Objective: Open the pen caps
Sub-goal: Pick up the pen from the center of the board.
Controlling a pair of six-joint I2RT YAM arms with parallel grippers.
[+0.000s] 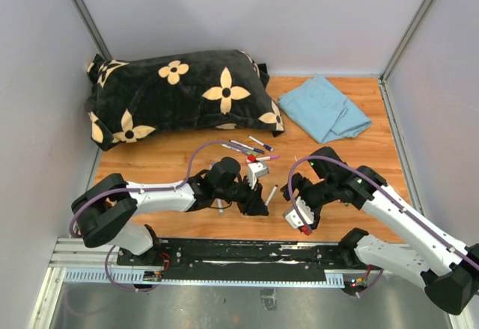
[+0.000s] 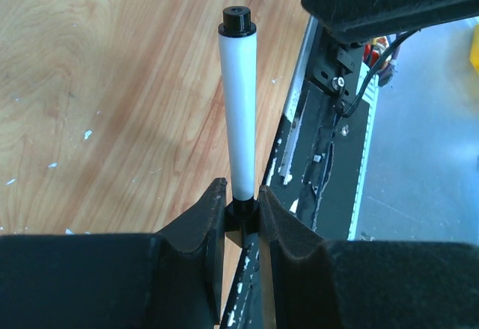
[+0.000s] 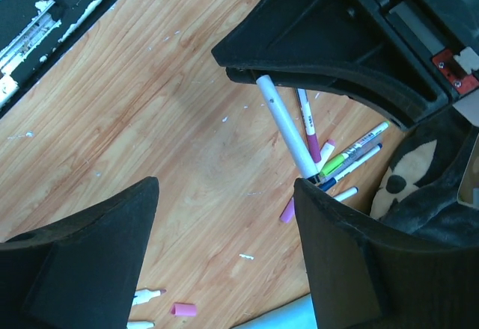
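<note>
My left gripper (image 2: 242, 191) is shut on a white-barrelled pen (image 2: 242, 105), pinching its wide black cap (image 2: 243, 214). The barrel sticks straight out and ends in a small black plug (image 2: 237, 21). In the top view the left gripper (image 1: 258, 203) holds this pen (image 1: 271, 194) out toward the right gripper (image 1: 290, 193). My right gripper (image 3: 226, 187) stands open, jaws wide, with nothing gripped between them. The held pen (image 3: 286, 127) slants down to the tip of the right-hand finger (image 3: 329, 239). A loose pink cap (image 3: 183, 309) lies on the wood.
Several capped pens (image 3: 340, 157) lie in a pile by the black flowered pillow (image 1: 179, 93). A purple cap (image 3: 287, 211) and two uncapped pens (image 3: 146, 296) lie loose. A folded blue cloth (image 1: 328, 108) sits at the back right. The black base rail (image 1: 247, 253) runs along the near edge.
</note>
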